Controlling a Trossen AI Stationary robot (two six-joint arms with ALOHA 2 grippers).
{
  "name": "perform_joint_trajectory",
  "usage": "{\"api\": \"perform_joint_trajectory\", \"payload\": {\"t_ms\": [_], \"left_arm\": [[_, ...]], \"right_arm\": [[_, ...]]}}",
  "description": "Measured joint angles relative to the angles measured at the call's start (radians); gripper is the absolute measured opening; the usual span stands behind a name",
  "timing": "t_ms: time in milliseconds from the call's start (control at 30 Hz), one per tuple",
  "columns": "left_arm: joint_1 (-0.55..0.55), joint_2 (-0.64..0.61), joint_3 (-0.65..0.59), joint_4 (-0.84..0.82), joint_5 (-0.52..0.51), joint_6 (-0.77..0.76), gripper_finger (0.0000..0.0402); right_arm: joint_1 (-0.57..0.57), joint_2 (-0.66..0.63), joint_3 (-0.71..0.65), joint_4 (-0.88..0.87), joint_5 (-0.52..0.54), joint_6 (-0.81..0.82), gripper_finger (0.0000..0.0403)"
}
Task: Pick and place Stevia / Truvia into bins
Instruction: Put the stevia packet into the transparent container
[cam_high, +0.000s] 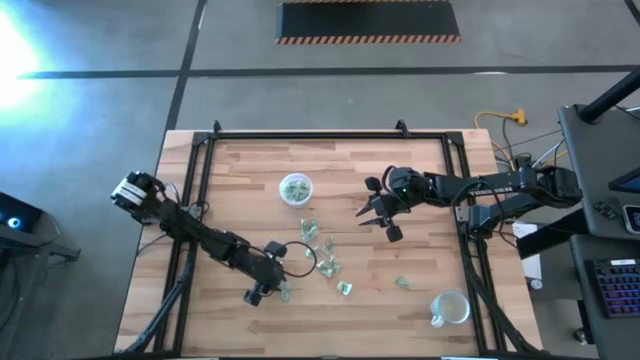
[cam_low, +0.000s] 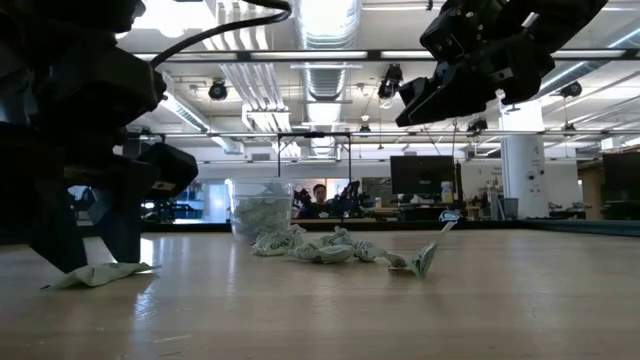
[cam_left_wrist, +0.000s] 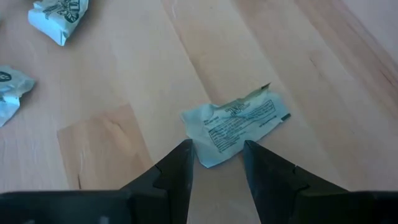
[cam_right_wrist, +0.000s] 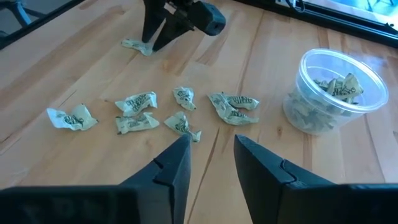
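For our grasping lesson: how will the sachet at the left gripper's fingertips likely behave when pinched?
The sachet looks creased and thin, so it probably bends rather than staying stiff. Lying flat on the table, it may slide before the left gripper catches an edge. Likely very light.

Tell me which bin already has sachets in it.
The bin at the table's middle, far side, holds a pile of sachets. The other bin, near the right front corner, looks empty.

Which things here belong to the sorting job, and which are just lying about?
Job:
- crumpled pale green paper sachets
- round clear plastic cup holding sachets
- mug with a handle
- left gripper, right gripper

Lying about:
- yellow cable
- black keyboard
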Motion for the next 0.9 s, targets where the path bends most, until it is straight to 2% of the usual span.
{"api": "perform_joint_trajectory", "payload": {"t_ms": [267,633,900], "left_arm": [[0.0,0.007,0.0,0.015,-0.001,-0.001,0.0111],[0.0,0.007,0.0,0.016,0.004,-0.001,0.0006],[-0.002,-0.007,-0.001,0.002,-0.034,0.007,0.0001]], "right_arm": [[0.0,0.0,0.0,0.0,0.0,0.0,0.011],[0.0,0.0,0.0,0.0,0.0,0.0,0.0111],[0.0,0.0,0.0,-0.001,0.0,0.0,0.0111]]}}
